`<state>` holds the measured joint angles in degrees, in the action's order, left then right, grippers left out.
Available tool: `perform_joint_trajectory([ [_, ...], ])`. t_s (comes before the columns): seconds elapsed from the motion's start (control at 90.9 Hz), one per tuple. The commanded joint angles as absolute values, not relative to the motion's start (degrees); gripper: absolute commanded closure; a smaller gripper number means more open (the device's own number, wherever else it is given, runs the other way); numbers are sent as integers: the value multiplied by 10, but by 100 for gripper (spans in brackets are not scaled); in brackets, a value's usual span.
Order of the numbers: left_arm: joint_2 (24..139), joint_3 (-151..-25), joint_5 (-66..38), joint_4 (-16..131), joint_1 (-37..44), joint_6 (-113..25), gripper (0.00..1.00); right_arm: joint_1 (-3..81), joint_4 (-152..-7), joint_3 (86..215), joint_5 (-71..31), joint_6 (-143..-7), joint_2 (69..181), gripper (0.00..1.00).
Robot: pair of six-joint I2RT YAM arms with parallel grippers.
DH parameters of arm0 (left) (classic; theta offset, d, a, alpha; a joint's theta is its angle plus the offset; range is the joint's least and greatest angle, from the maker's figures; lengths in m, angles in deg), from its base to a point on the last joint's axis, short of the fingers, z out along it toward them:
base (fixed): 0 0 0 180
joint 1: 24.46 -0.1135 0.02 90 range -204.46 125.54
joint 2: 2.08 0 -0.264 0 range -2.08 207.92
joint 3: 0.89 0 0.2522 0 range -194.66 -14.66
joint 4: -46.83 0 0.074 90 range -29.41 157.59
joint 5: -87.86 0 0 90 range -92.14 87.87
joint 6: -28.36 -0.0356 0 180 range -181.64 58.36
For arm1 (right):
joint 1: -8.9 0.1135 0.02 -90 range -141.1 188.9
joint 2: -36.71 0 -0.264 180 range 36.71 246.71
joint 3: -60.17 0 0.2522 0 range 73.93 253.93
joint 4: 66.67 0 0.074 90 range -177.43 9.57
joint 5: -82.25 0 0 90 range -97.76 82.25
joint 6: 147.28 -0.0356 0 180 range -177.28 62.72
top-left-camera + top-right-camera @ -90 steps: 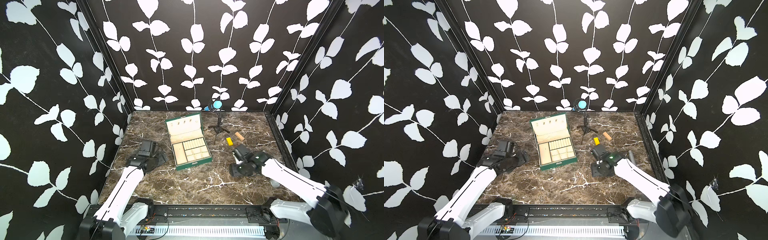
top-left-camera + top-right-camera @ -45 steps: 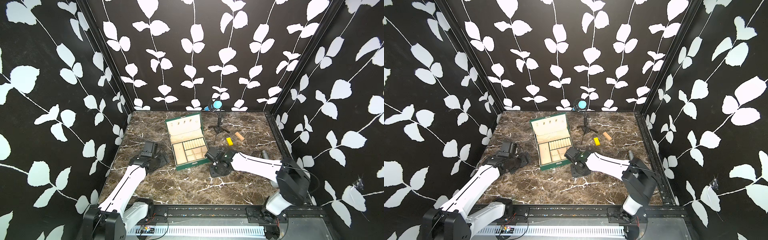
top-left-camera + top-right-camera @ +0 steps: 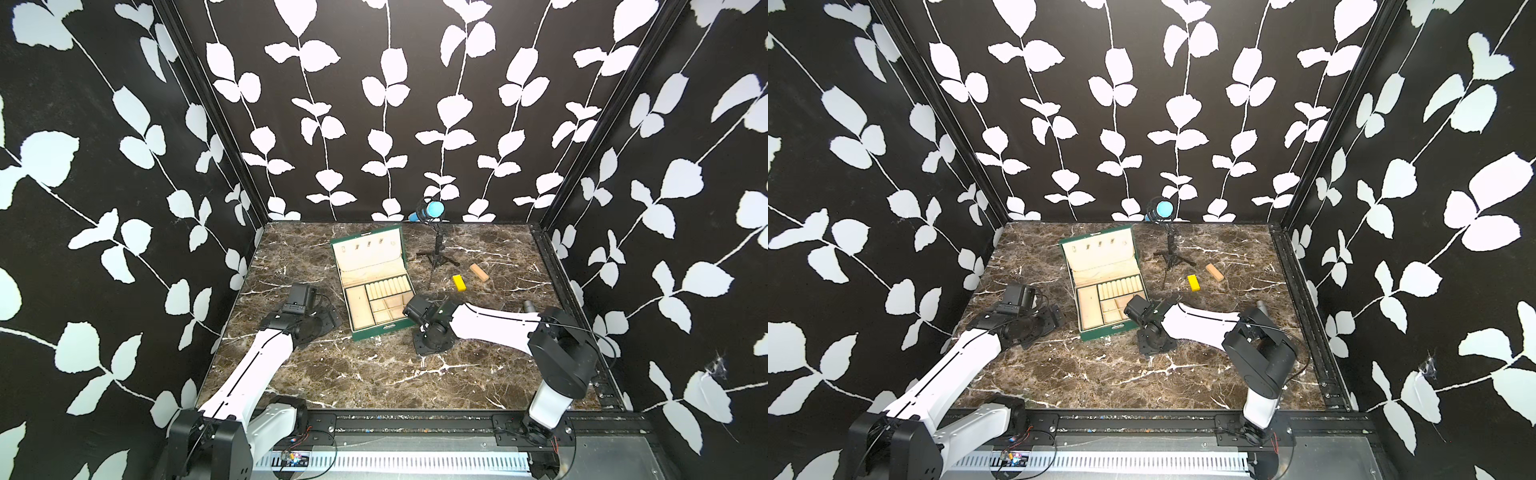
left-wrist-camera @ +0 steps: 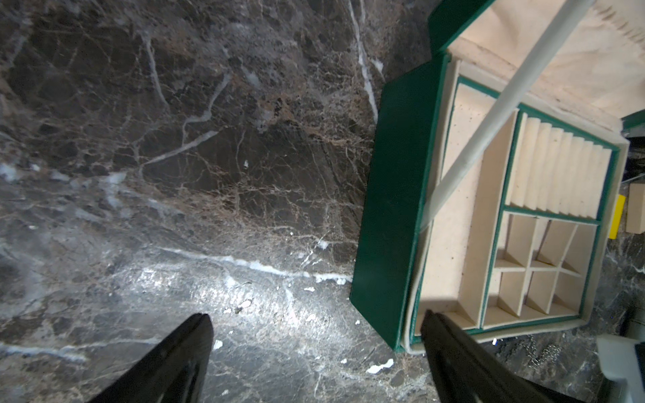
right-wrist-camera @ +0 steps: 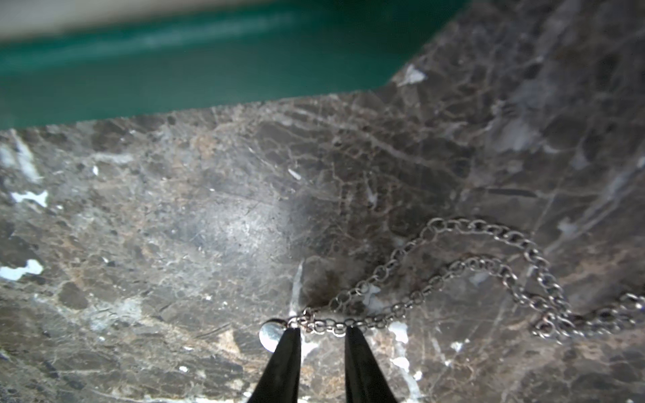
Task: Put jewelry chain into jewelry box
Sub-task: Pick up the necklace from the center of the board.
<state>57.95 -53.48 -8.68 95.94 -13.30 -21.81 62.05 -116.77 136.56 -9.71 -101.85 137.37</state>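
The jewelry box point(image 3: 378, 330) point(image 3: 1100, 330) lies open mid-table, dark green with cream compartments and its lid tilted back. The jewelry chain point(image 5: 488, 265) lies limp on the marble by the box's green wall point(image 5: 209, 52), ending in a small round tag point(image 5: 270, 333). My right gripper point(image 5: 323, 331) point(image 3: 432, 345) points down at the box's front right corner. Its fingertips stand a narrow gap apart, on the table, with a few chain links lying across the gap. My left gripper point(image 4: 314, 321) point(image 3: 328, 320) is wide open and holds nothing, low over the marble left of the box point(image 4: 391, 209).
A yellow block point(image 3: 459, 283) and a wooden block point(image 3: 478, 272) lie right of the box. A small tripod with a blue-tipped device point(image 3: 432, 210) stands behind them. A dark cylinder point(image 3: 528, 306) sits near the right edge. Black patterned walls enclose the table.
My right arm has swung left from the table's right side to the box's front right corner, and its jaws have narrowed around the chain's end. The left gripper shifted slightly toward the box.
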Motion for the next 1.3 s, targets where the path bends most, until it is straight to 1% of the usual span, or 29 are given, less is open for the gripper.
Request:
perform_joint_trajectory([
  [0.0,577,-524,-88,954,-132,-225,3,622,-1159,1368,-104,-1018,1384,77],
  [0.154,574,-525,-86,958,-132,-225,3,621,-1153,1362,-110,-1018,1390,79],
  [0.363,572,-523,-85,961,-131,-224,4,619,-1148,1350,-113,-1021,1390,89],
  [0.572,566,-523,-85,963,-131,-223,3,615,-1145,1338,-112,-1024,1390,89],
  [0.649,565,-524,-84,967,-131,-224,4,614,-1142,1333,-112,-1024,1389,93],
  [0.726,563,-524,-83,969,-132,-224,4,615,-1140,1332,-112,-1023,1385,100],
  [0.913,555,-531,-83,977,-132,-223,4,614,-1146,1336,-110,-1022,1365,100],
  [1.144,540,-553,-84,993,-131,-227,4,614,-1178,1346,-93,-1016,1308,100],
  [1.287,514,-554,-110,970,-129,-235,4,614,-1197,1345,-83,-1010,1269,100],
])
